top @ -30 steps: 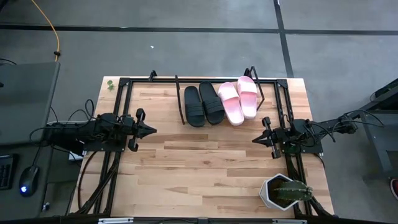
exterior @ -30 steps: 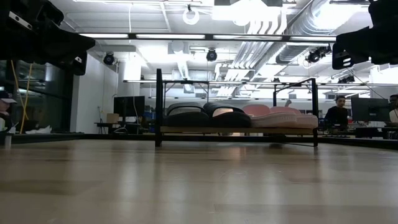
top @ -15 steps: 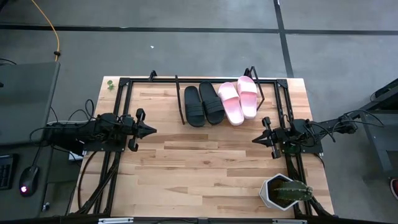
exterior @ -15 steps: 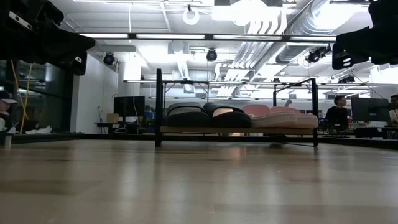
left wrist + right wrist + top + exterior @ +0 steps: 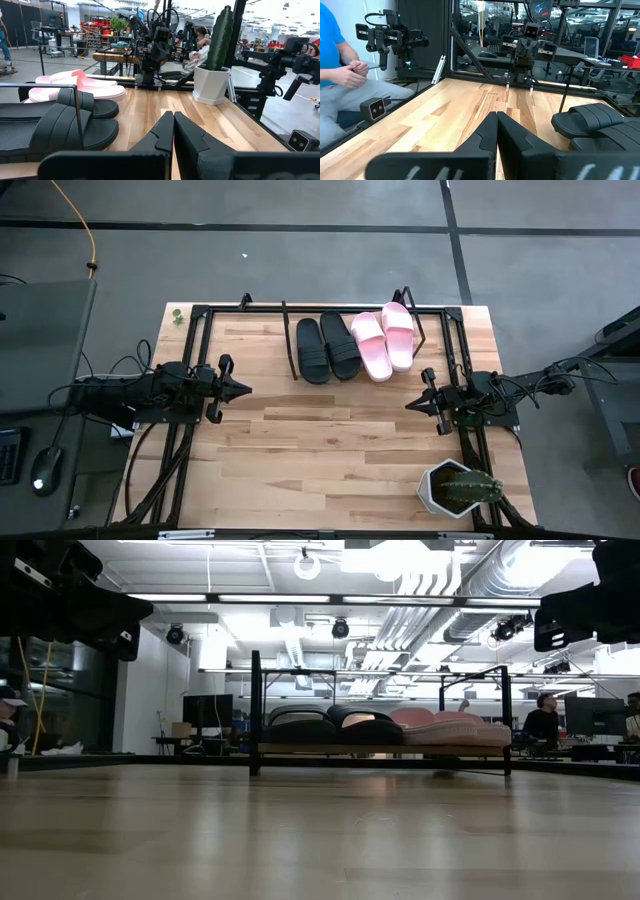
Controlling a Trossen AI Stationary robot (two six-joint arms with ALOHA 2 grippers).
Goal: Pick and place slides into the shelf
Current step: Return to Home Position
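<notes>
Two matte black slides (image 5: pixel 327 348) and two light pink slides (image 5: pixel 383 340) lie side by side on the shelf (image 5: pixel 290 370), a wire-framed board at the table's far edge. In the low view the black pair (image 5: pixel 330 727) and the pink pair (image 5: pixel 450 730) rest flat on the shelf board. My left gripper (image 5: pixel 247 389) hovers shut over the table's left side, pointing right. My right gripper (image 5: pixel 408 404) hovers shut over the right side, pointing left. In the left wrist view the black slides (image 5: pixel 55 125) and pink slides (image 5: pixel 80 87) sit beyond the fingers (image 5: pixel 172 132).
A white pot with a cactus (image 5: pixel 458 487) stands at the table's near right corner. The black table frame (image 5: pixel 200 320) runs along the far edge and both sides. A seated person (image 5: pixel 340 75) shows beyond the table in the right wrist view. Bare wood (image 5: pixel 330 440) lies between the grippers.
</notes>
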